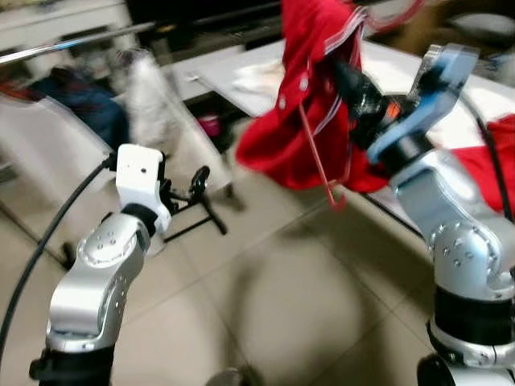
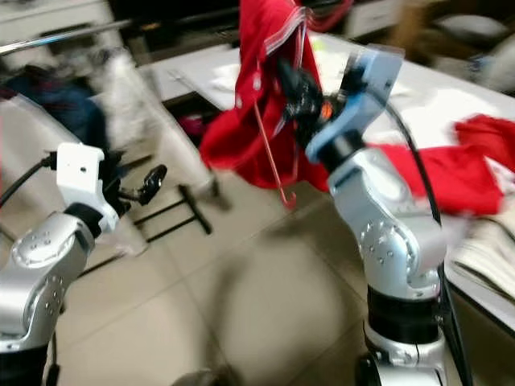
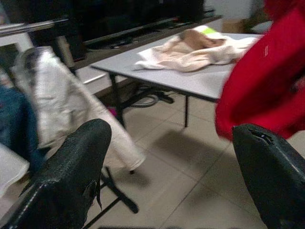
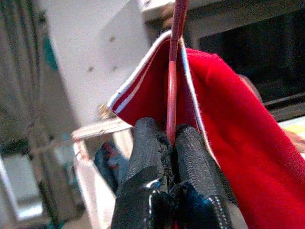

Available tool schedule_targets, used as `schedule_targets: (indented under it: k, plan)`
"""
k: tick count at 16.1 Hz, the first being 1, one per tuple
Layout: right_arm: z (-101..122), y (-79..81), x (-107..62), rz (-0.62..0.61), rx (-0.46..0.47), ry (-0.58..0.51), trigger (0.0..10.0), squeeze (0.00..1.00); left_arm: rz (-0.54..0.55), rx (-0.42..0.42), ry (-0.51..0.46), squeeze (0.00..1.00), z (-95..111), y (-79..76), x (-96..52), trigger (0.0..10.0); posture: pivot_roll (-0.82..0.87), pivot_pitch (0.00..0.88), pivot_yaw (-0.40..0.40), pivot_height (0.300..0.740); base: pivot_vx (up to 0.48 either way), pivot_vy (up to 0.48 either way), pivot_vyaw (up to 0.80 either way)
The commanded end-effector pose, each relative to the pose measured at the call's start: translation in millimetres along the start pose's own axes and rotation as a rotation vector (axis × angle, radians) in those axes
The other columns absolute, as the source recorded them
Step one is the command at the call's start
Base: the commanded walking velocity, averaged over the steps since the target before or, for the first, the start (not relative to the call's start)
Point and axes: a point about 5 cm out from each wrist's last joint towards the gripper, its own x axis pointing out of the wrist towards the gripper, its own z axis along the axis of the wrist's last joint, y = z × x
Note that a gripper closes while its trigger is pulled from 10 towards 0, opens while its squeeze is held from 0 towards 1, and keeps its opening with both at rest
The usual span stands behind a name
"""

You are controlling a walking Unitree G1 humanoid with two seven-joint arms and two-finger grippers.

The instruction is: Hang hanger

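My right gripper (image 1: 348,74) is raised in front of me, shut on a thin red hanger (image 4: 172,90) that carries a red garment with white trim (image 1: 302,121). In the right wrist view the two black fingers (image 4: 147,148) pinch the hanger's wire, with red cloth draped to one side. A red strand of the hanger (image 2: 269,149) dangles below the garment. My left gripper (image 1: 193,186) is held level over the floor, open and empty; its fingers (image 3: 71,171) stand wide apart in the left wrist view. A metal clothes rail (image 1: 72,44) runs along the far left.
A white table (image 3: 190,78) with a beige cloth (image 3: 190,47) stands ahead. White (image 1: 153,96) and blue (image 1: 76,100) garments hang on the rack at left, its black feet (image 1: 201,213) on the tiled floor. More red cloth (image 2: 451,173) lies on the table to my right.
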Motion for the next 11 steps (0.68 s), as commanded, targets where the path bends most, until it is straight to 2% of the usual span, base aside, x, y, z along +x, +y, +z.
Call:
schedule_targets:
  k: [1, 9, 11]
  plan:
    - [3.9, 10.3, 2.0, 0.049, -0.017, -0.022, 10.0, 0.00, 0.011, 0.018, 0.003, 1.00, -0.8, 1.9, 0.6, 10.0, -0.05, 0.000, 0.078, 0.740, 0.000, 0.000, 0.80]
    - [-7.3, 2.3, -0.4, 0.001, -0.043, 0.011, 10.0, 0.00, 0.003, 0.051, 0.020, 1.00, -4.5, 1.5, -0.6, 10.0, -0.05, 0.000, 0.067, 0.740, 0.000, 0.000, 0.80]
    - [-16.8, -10.8, -4.7, -0.075, -0.046, 0.042, 10.0, 0.00, -0.032, 0.036, 0.033, 1.00, -8.9, -3.6, -1.2, 10.0, -0.05, 0.000, 0.061, 0.740, 0.000, 0.000, 0.80]
